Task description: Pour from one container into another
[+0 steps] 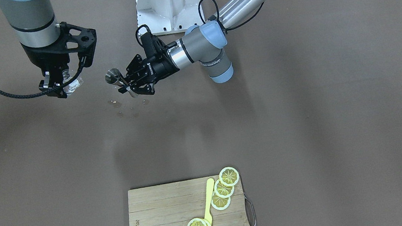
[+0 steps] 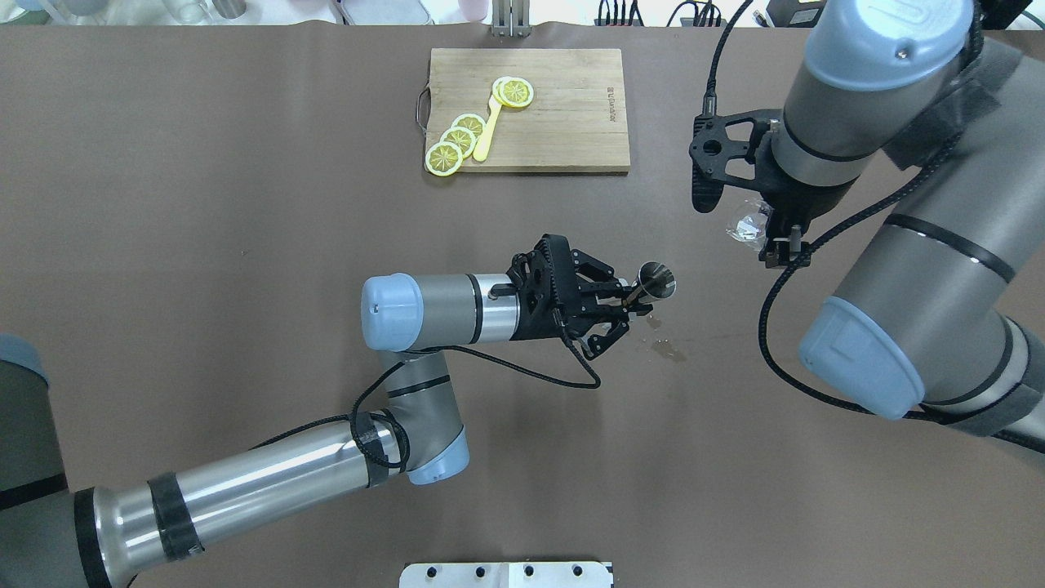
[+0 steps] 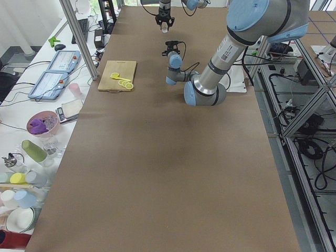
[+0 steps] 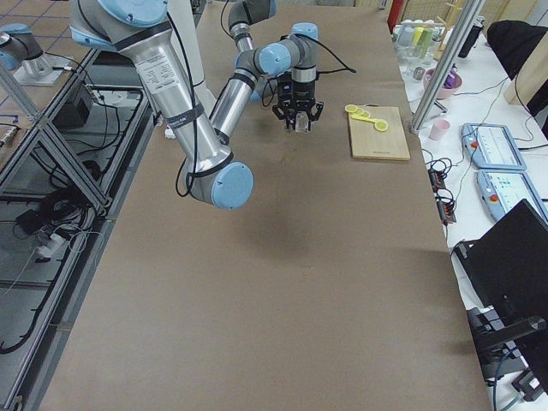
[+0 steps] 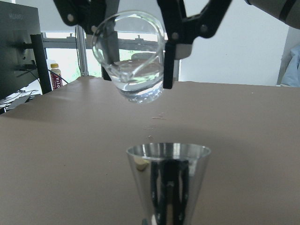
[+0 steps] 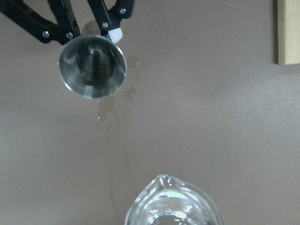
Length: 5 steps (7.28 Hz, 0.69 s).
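Note:
My left gripper (image 2: 624,306) (image 1: 132,87) is shut on the waist of the steel jigger (image 2: 655,282) (image 1: 113,77), holding it above the table with its open cone tilted up toward the glass. The right wrist view looks straight down into that cone (image 6: 92,70). My right gripper (image 2: 775,238) (image 1: 56,87) points downward and is shut on the small clear glass (image 2: 746,226) (image 1: 73,82). In the left wrist view the glass (image 5: 133,58) hangs tilted above and beyond the jigger (image 5: 168,183), apart from it, with clear liquid pooled inside.
Small wet spots (image 2: 669,349) (image 1: 115,103) mark the brown table under the jigger. A wooden cutting board (image 2: 571,122) (image 1: 160,221) with lemon slices (image 2: 457,143) and a yellow utensil lies at the far side. Cups and bowls (image 3: 31,152) crowd a side table.

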Tool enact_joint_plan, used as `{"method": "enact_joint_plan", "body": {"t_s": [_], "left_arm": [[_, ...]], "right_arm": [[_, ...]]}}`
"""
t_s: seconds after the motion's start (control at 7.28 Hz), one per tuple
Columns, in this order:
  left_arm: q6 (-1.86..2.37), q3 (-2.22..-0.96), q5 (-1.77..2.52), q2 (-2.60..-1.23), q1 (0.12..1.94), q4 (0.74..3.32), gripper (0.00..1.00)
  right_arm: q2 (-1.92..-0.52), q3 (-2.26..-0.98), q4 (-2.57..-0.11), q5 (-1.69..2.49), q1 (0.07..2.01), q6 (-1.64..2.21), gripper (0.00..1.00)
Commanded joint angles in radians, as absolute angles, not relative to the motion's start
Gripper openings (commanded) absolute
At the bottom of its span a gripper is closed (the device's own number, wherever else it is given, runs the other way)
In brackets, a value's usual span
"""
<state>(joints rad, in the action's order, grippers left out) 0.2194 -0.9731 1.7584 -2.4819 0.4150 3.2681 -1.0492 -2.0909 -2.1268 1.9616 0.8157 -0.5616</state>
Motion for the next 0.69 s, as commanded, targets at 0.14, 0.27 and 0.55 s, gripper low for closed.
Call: {"method": "enact_joint_plan", "body": {"t_s": [0.14, 0.27, 0.55], "left_arm": [[0.227, -1.096, 1.756, -2.364, 0.443, 3.261, 0.00], [0.229, -1.145, 1.756, -2.311, 0.445, 3.263, 0.00], [0.270, -1.248, 1.756, -2.209, 0.451, 3.263, 0.00]], "right_arm": [[-1.208, -2.109, -1.946, 2.090, 0.928, -0.557, 0.00], [-1.277, -2.106, -1.859, 2.132, 0.961, -0.557, 0.00], [-1.417, -2.096, -1.655, 2.177, 1.009, -0.476, 0.00]]}}
